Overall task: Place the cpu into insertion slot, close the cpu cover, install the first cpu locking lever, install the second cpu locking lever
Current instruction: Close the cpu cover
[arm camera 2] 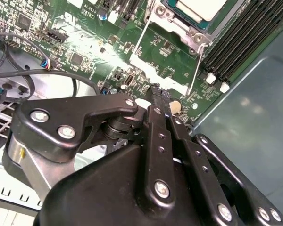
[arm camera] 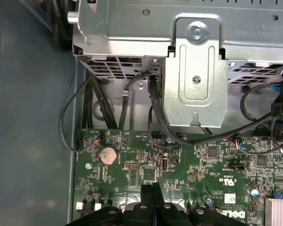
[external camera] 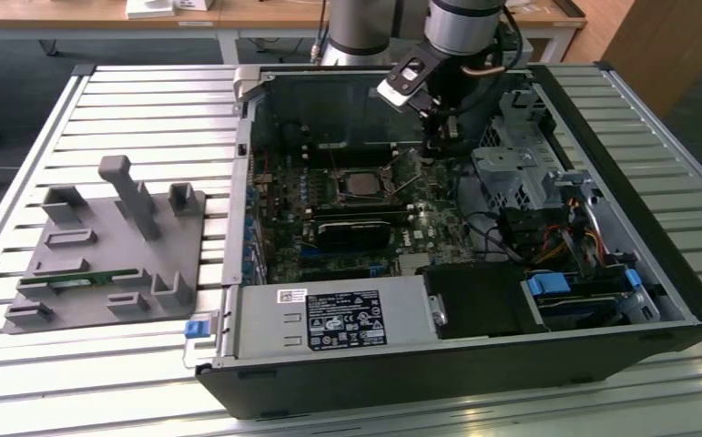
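White printed label (external camera: 342, 320) on the metal power supply box (external camera: 262, 330); pale silkscreen marks (arm camera: 226, 180) on the green board (arm camera: 132, 155). I can't read any of it except the Dell logo on the board.

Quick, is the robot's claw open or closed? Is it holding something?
End effector: closed, nothing visible between its fingers, tips right by the open cpu cover.

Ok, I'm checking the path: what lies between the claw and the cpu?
In the second wrist view, the open cpu cover lies between the claw and the cpu; green circuit board shows through its window.
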`<state>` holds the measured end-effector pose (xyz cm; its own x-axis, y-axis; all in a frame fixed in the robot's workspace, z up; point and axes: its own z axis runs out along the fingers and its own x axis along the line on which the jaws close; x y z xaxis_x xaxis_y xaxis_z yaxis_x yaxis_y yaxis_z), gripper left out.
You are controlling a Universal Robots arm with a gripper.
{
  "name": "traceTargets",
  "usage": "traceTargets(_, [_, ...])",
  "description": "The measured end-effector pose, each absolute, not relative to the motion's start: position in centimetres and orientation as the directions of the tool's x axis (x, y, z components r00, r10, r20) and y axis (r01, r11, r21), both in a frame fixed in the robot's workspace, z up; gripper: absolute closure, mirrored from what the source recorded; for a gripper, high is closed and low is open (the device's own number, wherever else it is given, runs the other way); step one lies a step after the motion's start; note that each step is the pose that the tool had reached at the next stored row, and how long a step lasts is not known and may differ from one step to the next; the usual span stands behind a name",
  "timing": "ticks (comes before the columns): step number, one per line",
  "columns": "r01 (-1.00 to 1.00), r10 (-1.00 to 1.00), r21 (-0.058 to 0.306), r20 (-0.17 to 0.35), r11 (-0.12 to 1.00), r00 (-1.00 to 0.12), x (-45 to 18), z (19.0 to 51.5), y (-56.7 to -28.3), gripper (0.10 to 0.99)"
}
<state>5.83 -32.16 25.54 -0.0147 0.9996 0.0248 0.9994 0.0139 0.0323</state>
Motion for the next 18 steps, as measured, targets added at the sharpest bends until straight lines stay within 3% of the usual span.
traceTargets(18, [1.000, 1.000, 0.025, 0.021, 0.014, -0.014, 6.0, 24.3, -31.8, 0.980])
